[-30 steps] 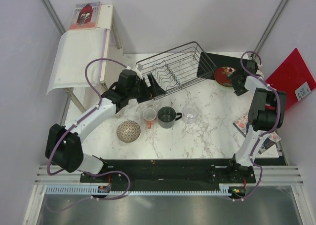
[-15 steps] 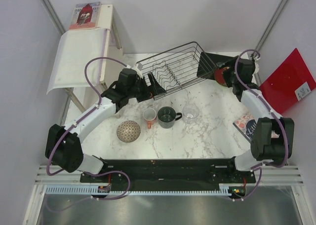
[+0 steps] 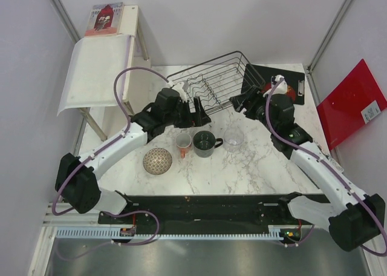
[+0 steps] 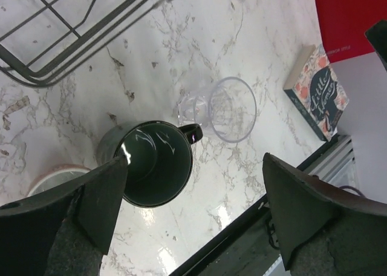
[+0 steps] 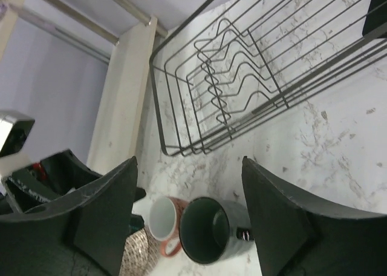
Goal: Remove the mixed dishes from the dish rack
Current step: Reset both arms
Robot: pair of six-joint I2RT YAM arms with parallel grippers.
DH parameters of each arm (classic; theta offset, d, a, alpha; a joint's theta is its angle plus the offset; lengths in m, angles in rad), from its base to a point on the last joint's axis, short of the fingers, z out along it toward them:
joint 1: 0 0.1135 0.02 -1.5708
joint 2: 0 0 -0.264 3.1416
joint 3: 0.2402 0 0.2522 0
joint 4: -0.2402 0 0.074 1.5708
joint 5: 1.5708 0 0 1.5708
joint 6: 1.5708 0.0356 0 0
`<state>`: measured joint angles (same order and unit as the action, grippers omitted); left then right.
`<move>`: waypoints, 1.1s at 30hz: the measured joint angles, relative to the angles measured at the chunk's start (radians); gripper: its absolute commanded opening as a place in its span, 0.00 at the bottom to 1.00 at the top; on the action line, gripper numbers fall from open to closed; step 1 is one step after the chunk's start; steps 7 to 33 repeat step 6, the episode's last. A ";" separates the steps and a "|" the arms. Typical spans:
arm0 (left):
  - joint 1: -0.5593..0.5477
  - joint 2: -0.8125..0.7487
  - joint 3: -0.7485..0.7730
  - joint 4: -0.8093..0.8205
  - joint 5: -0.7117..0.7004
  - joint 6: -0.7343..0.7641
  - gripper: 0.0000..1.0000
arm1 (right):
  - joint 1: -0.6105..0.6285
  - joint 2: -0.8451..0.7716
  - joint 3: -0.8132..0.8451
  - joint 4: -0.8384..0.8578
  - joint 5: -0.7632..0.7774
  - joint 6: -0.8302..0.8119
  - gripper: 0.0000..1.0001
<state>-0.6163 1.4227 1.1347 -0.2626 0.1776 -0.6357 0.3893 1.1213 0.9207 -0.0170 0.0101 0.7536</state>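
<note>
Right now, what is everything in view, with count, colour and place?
dish rack: one, dark wire, table's far side, no dishes visible inside
mug: one, dark grey, before rack
cup: one, orange-red, left of mug
glass: one, clear, right of mug
patterned bowl: one, pinkish, left of cup
red bowl: one, dark red, on clipboard
clipboard: one, black, right of rack
folder: one, red, far right
shelf stand: one, white, far left
book: one, floral cover, table's right edge
left end effector: one, black, open, between rack and mug
right end effector: one, black, open, near rack's right end
</note>
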 measured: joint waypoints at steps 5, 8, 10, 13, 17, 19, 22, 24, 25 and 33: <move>-0.091 -0.016 0.002 -0.050 -0.108 0.016 0.99 | 0.087 -0.138 -0.082 -0.058 0.063 -0.071 0.82; -0.107 -0.018 0.002 -0.059 -0.137 0.016 0.99 | 0.102 -0.164 -0.099 -0.071 0.076 -0.080 0.83; -0.107 -0.018 0.002 -0.059 -0.137 0.016 0.99 | 0.102 -0.164 -0.099 -0.071 0.076 -0.080 0.83; -0.107 -0.018 0.002 -0.059 -0.137 0.016 0.99 | 0.102 -0.164 -0.099 -0.071 0.076 -0.080 0.83; -0.107 -0.018 0.002 -0.059 -0.137 0.016 0.99 | 0.102 -0.164 -0.099 -0.071 0.076 -0.080 0.83; -0.107 -0.018 0.002 -0.059 -0.137 0.016 0.99 | 0.102 -0.164 -0.099 -0.071 0.076 -0.080 0.83; -0.107 -0.018 0.002 -0.059 -0.137 0.016 0.99 | 0.102 -0.164 -0.099 -0.071 0.076 -0.080 0.83; -0.107 -0.018 0.002 -0.059 -0.137 0.016 0.99 | 0.102 -0.164 -0.099 -0.071 0.076 -0.080 0.83; -0.107 -0.018 0.002 -0.059 -0.137 0.016 0.99 | 0.102 -0.164 -0.099 -0.071 0.076 -0.080 0.83; -0.107 -0.018 0.002 -0.059 -0.137 0.016 0.99 | 0.102 -0.164 -0.099 -0.071 0.076 -0.080 0.83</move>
